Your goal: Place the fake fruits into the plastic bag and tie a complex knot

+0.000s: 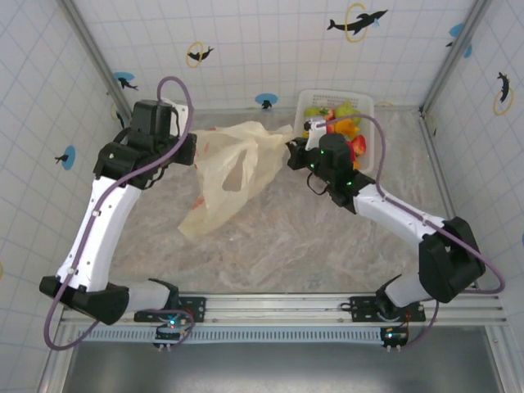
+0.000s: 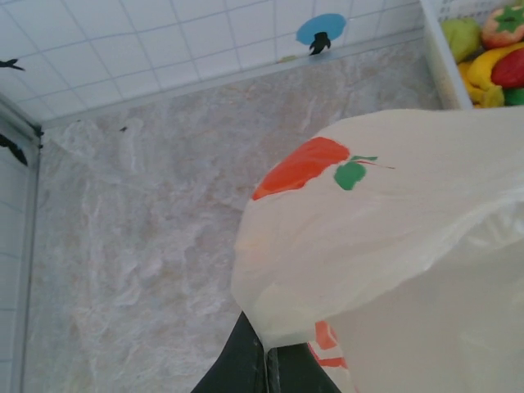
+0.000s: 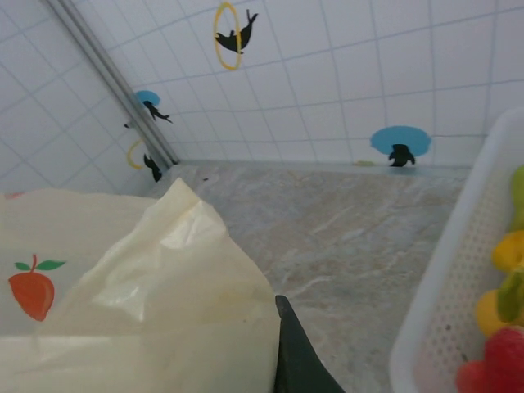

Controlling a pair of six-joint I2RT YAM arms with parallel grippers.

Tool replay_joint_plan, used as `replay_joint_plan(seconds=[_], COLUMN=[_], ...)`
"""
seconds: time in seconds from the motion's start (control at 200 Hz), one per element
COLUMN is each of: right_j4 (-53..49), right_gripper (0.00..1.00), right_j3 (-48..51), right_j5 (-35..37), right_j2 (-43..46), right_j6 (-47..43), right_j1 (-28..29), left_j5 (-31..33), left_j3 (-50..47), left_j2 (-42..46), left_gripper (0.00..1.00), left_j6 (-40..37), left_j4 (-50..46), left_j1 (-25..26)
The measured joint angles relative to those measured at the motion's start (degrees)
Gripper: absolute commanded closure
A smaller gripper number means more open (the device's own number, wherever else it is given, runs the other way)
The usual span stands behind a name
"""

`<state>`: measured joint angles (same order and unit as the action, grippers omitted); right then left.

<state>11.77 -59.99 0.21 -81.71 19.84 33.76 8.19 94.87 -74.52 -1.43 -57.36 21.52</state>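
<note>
Marbled worktop (image 1: 270,246): left fingers (image 2: 241,364) and right fingers (image 3: 296,356) clamp the plastic bag (image 1: 254,143) open; loading fake fruits (image 1: 344,127) likely needs one freed.

We look down into a booth walled on three sides with white tiled panels (image 1: 270,41), joined at the back corners by slanting metal posts (image 1: 92,49). Stickers dot the tiles: a dark dolphin leaping through a yellow ring (image 1: 357,20), and blue discs (image 1: 265,101) bearing small black sea creatures. The tabletop (image 1: 286,246) has a marbled beige-grey finish, wrinkled in places. An aluminium rail (image 1: 278,304) runs along its near edge, with a dull grey surface (image 1: 270,368) below. We find the light even and soft
</note>
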Motion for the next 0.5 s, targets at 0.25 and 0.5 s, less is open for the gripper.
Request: replay_joint_plan(seconds=[0.25, 0.5], right_j4=[-10.2, -10.4], right_gripper=[0.89, 0.3], right_j3=[-2.6, -2.6], right_j5=[-3.0, -14.3], right_j2=[0.2, -0.2], right_j6=[-2.8, -7.2], right_j1=[-2.3, -3.1], left_j5=[1.0, -4.5], left_j3=[0.0, 0.2], left_j2=[-2.4, -2.8], left_gripper=[1.0, 1.0], left_j6=[-1.5, -0.6], left_j4=[-1.6, -2.0], left_j1=[0.1, -0.2])
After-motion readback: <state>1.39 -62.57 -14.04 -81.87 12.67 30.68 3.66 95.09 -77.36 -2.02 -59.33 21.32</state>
